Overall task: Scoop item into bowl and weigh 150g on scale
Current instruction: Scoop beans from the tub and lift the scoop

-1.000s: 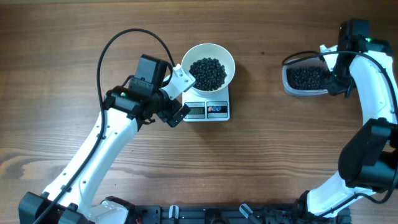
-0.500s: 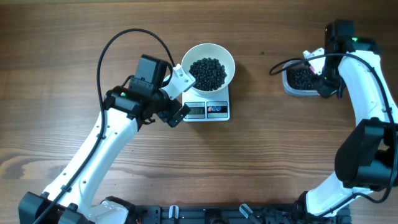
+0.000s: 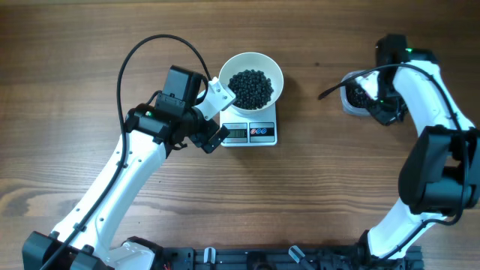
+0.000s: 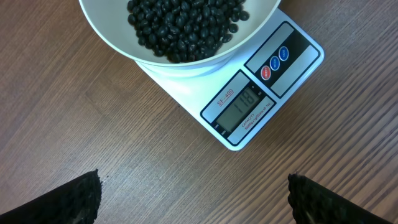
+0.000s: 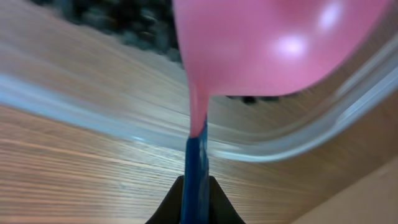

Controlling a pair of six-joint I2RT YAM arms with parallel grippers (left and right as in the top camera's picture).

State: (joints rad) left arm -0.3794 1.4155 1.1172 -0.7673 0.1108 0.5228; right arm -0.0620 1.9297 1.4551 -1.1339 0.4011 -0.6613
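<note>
a round plain white bowl [image 3: 252,69] sits on top of a small flat white rectangular kitchen scale [image 3: 251,133], a little left of the middle of the brown wooden tabletop [image 3: 90,45]. the bowl covers the far part of the scale and leaves its front strip showing. a heap of tiny round black beads [image 3: 250,88] fills the bowl's middle, with its white wall bare all round them. in the left wrist view the grey display [image 4: 242,109] shows dark digits that seem to read 118, and a red button [image 4: 266,71] and two blue buttons [image 4: 283,53] sit side by side next to it.

the left fingers [image 4: 74,202] are spread wide and hold nothing. in the overhead view they sit just beside the left edge of the scale and bowl. the wrist view shows only bare wood between the two dark tips.

well apart, at the right of the tabletop, a clear rounded-rectangular plastic tub [image 3: 349,103] is largely hidden under the right arm, with more black beads visible inside it. the right fingers [image 5: 168,214] are pressed together, pinching the narrow blue handle [image 5: 197,165] of a pink plastic scoop [image 5: 267,43]. in the right wrist view the scoop's rounded pink underside hangs over the tub's clear rim [image 5: 93,106], and blurred black beads lie past it. whether the scoop carries any beads cannot be told, since only its underside shows.
</note>
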